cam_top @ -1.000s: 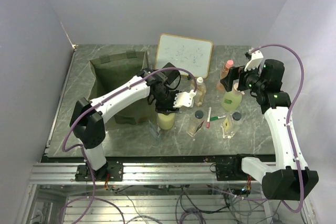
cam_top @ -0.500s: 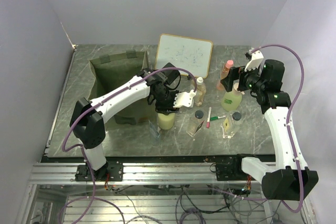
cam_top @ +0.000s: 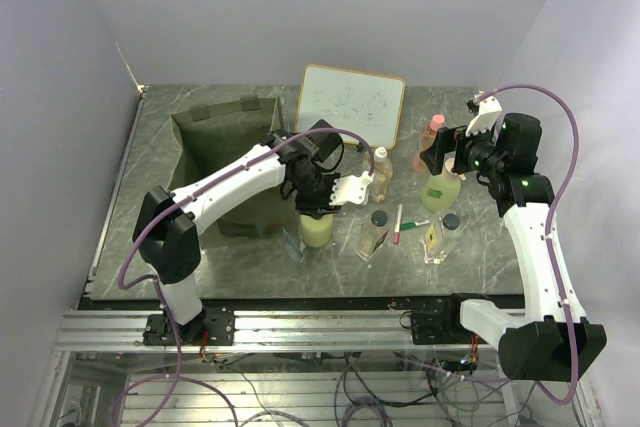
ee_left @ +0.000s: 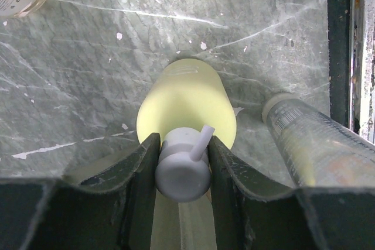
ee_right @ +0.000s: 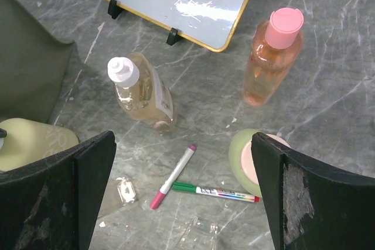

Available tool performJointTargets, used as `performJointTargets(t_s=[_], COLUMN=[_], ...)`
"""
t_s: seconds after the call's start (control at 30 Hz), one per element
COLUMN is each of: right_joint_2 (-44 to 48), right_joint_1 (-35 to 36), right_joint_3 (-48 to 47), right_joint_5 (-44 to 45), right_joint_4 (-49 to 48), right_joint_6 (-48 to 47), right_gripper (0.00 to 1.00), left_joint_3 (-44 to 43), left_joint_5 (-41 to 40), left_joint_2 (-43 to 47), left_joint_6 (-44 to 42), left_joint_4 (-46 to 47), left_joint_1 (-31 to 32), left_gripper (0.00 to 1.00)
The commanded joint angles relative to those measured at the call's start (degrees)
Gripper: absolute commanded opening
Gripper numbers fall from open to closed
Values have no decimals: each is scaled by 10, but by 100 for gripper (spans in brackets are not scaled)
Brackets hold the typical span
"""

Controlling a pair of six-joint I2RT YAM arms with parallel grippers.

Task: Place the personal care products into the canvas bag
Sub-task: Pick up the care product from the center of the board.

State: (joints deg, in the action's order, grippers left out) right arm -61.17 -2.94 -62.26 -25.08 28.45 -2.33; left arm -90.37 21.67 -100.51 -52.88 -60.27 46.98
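The yellow-green bottle (ee_left: 186, 106) stands upright in front of the olive canvas bag (cam_top: 215, 147). My left gripper (ee_left: 183, 163) reaches down over it, and both fingers press on its white cap (ee_left: 179, 174). From above, that gripper (cam_top: 318, 209) sits just over the bottle (cam_top: 317, 232). My right gripper (ee_right: 184, 165) hangs open above the table with nothing between its fingers. The green bottle with the peach pump (ee_right: 249, 159) stands by its right finger. Beyond are the orange pink-capped bottle (ee_right: 272, 57) and the clear amber bottle (ee_right: 143, 92).
A wood-framed whiteboard (cam_top: 350, 102) stands at the back. A pink marker (ee_right: 174, 177) and a green marker (ee_right: 217, 191) lie under the right gripper. Two clear dark-capped bottles (cam_top: 375, 232) (cam_top: 440, 234) stand near the front. Another clear bottle (ee_left: 316, 147) stands beside the yellow-green one.
The left gripper's fingers have closed in onto the white cap. Neither arm has shifted visibly, and the right gripper stays open.
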Motion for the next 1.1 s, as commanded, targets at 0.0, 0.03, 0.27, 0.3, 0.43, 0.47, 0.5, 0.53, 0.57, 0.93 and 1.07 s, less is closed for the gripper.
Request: performJointTargets(t_s=[0.0, 0.03, 0.27, 0.3, 0.43, 0.47, 0.5, 0.53, 0.57, 0.93, 1.07], right_joint_2=[5, 5, 6, 6, 4, 3, 1, 0, -2, -13, -19], right_joint_1=[-4, -4, -4, -4, -4, -4, -4, -4, -4, -4, -4], right_joint_3=[-9, -8, -11, -12, -18, -19, -21, -23, -25, -45, -49], right_joint_5=[-2, -2, 0, 1, -2, -3, -4, -4, -4, -29, -40], right_joint_4=[-3, -3, -1, 0, 3, 4, 5, 5, 6, 7, 5], right_joint_6=[-2, -1, -7, -9, -13, -14, -16, -19, -20, -23, -21], right_gripper=[100, 100, 100, 100, 100, 100, 100, 100, 100, 100, 100], left_joint_3=[-14, -18, -50, -56, -76, -80, -84, -87, -89, -152, -166], left_joint_5=[24, 27, 19, 16, 9, 8, 9, 9, 11, 2, -5], left_joint_2=[3, 4, 10, 10, 13, 15, 17, 20, 23, 63, 82], left_joint_6=[-9, -9, 3, 7, 16, 18, 18, 18, 19, 69, 78], left_joint_4=[-4, -6, -7, -7, -10, -11, -12, -14, -16, -17, -23], left_joint_1=[-1, -1, -1, -1, 0, -1, -1, -1, -1, -1, -1], left_gripper=[25, 20, 7, 7, 7, 7, 7, 7, 7, 7, 7])
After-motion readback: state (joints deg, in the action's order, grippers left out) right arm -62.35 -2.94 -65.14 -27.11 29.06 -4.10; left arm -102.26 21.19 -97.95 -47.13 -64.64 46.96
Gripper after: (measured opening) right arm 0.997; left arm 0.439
